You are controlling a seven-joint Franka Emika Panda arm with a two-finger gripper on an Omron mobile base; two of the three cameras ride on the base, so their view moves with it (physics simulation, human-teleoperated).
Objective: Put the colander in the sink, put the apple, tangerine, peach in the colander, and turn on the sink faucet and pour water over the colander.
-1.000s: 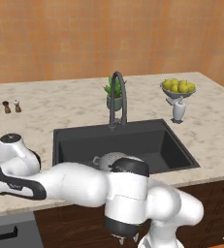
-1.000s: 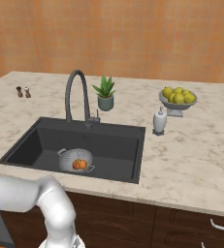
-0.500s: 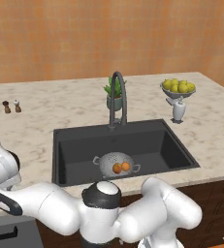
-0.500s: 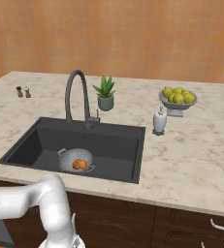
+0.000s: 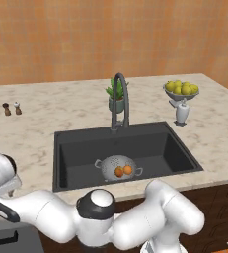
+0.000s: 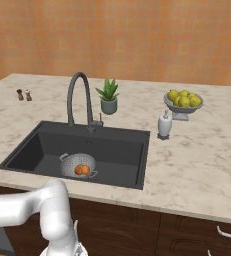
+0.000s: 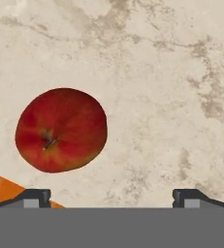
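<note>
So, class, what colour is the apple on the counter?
Red with a yellowish patch near its stem; the apple shows best in the hand view.

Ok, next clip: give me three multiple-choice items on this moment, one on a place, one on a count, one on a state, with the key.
1. Where is the colander?
A. On the floor of the sink
B. On the counter by the fruit bowl
C. Under the potted plant

2. How many orange fruits lie in the colander?
A. None
B. Two
C. Four

3. How does the gripper stand over the apple?
A. Shut on the apple
B. Shut with nothing in it
C. Open, with the apple lying free on the marble counter

Key:
1 A: both base views show the colander in the dark basin, in front of the sink faucet.
2 B: two orange balls sit side by side in it.
3 C: in the hand view the finger tips stand far apart and the apple lies ahead of them, off towards one tip, untouched.
</note>
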